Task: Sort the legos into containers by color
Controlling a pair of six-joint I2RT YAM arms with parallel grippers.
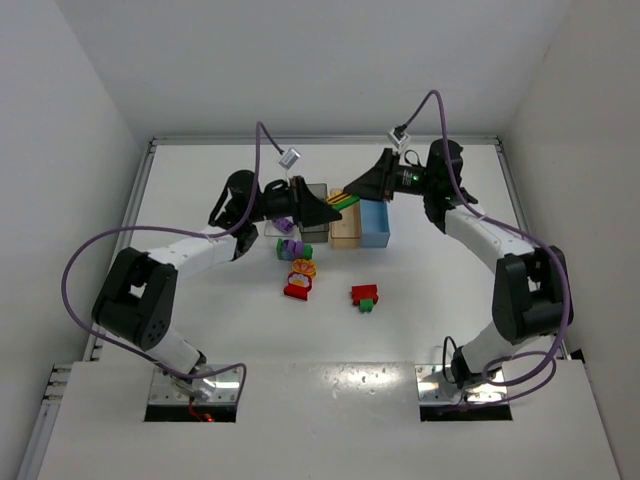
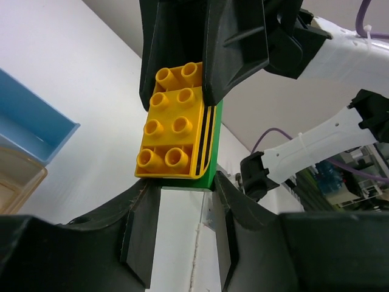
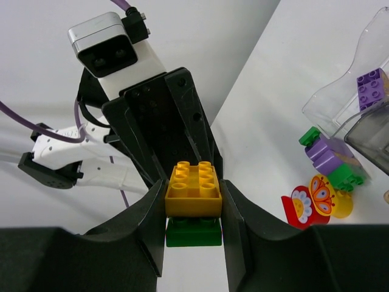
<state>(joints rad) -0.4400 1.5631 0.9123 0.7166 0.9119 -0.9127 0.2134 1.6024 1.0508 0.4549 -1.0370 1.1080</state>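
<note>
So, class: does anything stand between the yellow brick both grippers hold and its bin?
Yes: a green brick is stuck to the yellow brick, so it can't go in alone. The left gripper and right gripper clamp the pair at opposite ends, over the bins.

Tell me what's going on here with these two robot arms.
Both arms have hold of the same piece, a yellow brick stuck to a green one. The left gripper and the right gripper are each shut on it from opposite ends, holding it in the air by the row of bins. A purple brick shows inside the clear bin. Other brick clusters lie loose on the table, not yet sorted.
</note>
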